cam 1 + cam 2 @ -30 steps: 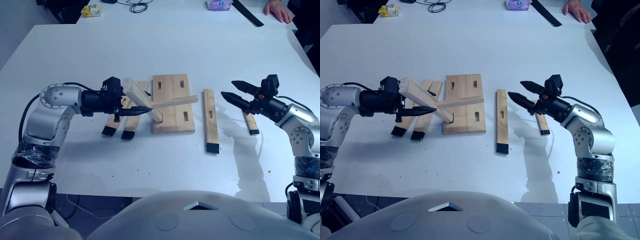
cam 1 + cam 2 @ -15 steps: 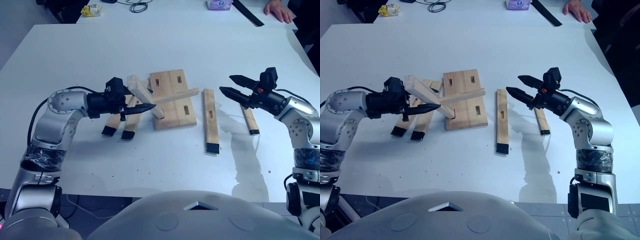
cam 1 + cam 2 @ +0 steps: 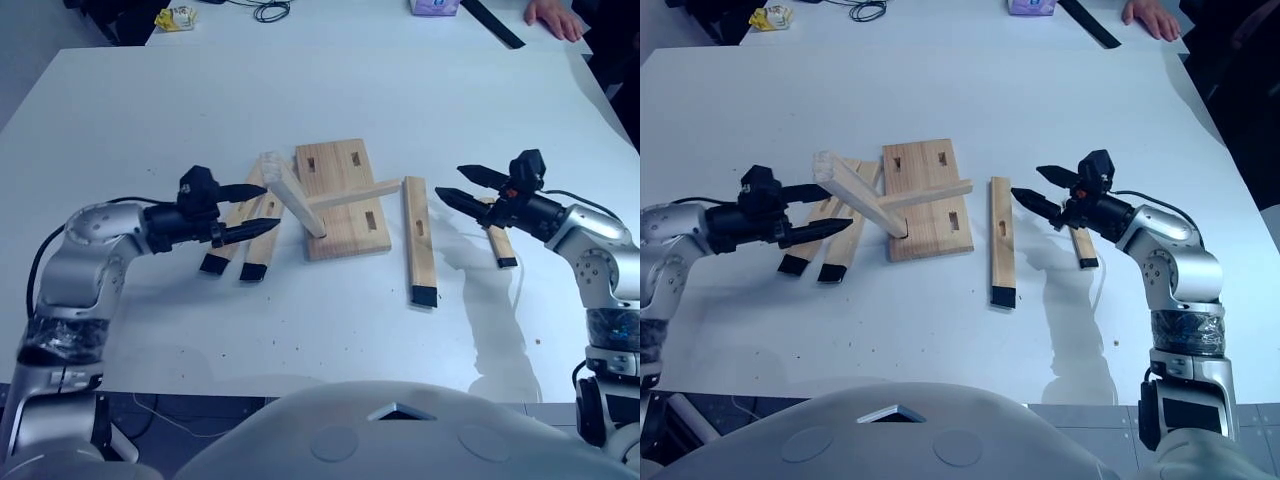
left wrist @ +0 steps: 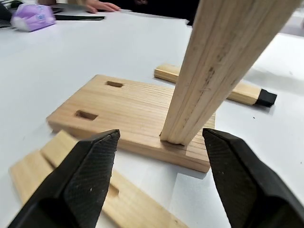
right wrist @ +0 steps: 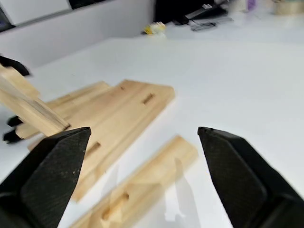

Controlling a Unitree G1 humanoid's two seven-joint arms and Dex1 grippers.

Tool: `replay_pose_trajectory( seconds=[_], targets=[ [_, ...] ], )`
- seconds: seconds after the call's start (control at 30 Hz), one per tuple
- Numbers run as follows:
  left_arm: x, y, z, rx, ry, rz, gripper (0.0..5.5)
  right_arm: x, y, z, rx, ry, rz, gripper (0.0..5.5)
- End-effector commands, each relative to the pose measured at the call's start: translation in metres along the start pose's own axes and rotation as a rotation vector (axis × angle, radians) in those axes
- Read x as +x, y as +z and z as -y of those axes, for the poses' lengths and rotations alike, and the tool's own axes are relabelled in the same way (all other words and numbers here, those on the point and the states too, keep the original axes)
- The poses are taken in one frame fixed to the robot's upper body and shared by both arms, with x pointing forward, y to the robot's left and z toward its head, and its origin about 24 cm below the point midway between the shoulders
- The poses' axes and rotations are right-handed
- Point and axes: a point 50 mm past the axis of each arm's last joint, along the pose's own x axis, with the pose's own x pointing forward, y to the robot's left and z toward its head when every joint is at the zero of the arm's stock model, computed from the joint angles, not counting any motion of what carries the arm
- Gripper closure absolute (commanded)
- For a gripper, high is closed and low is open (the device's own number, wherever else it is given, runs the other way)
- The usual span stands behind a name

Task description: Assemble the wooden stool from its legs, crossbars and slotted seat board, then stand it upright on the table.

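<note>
The slotted seat board [image 3: 345, 170] lies flat mid-table. One wooden leg [image 3: 292, 195] stands tilted in its near-left slot, with a crossbar [image 3: 358, 191] running from it across the board. My left gripper [image 3: 270, 206] is open just left of that leg and apart from it; in the left wrist view the leg [image 4: 223, 71] rises beyond the open fingers [image 4: 85, 175]. Two black-tipped legs [image 3: 238, 226] lie under the left gripper. Another leg [image 3: 418, 240] lies right of the board. My right gripper [image 3: 450, 180] hovers open and empty above a short piece [image 3: 499, 245].
At the table's far edge sit a purple packet [image 3: 435, 8], a black strap [image 3: 495, 25], a yellow item [image 3: 180, 17] and cables [image 3: 275, 10]. The near edge of the white table [image 3: 320, 330] is bare.
My left gripper let go of the tilted leg and drew back to the left; the leg stays standing in the board. The board turned slightly earlier. The right gripper shifted a little.
</note>
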Motion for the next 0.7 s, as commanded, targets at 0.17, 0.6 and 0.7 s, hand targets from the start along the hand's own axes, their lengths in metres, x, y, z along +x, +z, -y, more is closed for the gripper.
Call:
replay_pose_trajectory(
  seconds=[0.17,0.6,0.7],
  targets=[
    [-0.013,-0.035,0.028,-0.335,0.492,0.255,2.25,-0.003,0.008,-0.023,0.047,-0.106,-0.076,1.34],
    [0.015,-0.061,0.011,-0.206,0.768,-0.021,2.25,0.022,0.029,-0.009,0.052,-0.215,0.055,1.34],
    [0.017,-0.067,0.01,-0.213,0.745,-0.06,2.25,0.025,0.03,-0.007,0.045,-0.221,0.066,1.34]
  ],
)
